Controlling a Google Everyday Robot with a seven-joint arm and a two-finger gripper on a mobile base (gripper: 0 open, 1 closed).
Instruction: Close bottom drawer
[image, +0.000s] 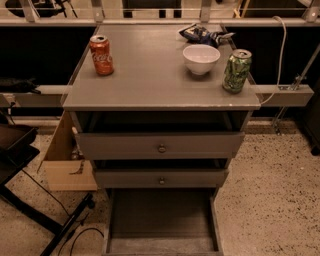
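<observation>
Centre of the frame: a grey wooden desk (150, 87) with a flat top and three grey drawers beneath. Lowest of them, the bottom drawer (162, 220): pulled well out toward the lower edge of the frame, with its long flat tray exposed. Side walls running down from under the middle grey drawer (161, 178), near end right at the bottom border.

Above the middle one, the tall-fronted top grey drawer (161, 145). Both slightly proud of the carcass, each with a small round knob at centre.

On the top, upper left, a red soda can (101, 55) near the left edge. Upper right, a white round bowl (201, 59), with a green drink can (237, 70) close to the right edge and a crumpled blue snack bag (202, 34) at the back edge.

Left of the drawers, a brown cardboard box (65, 160) just beside the desk. Lower left, black metal legs (50, 222) with a cable, near the tray's left wall. Right of the tray, open speckled floor (270, 200).

Gripper outside the frame; released or clenched, cannot tell.
</observation>
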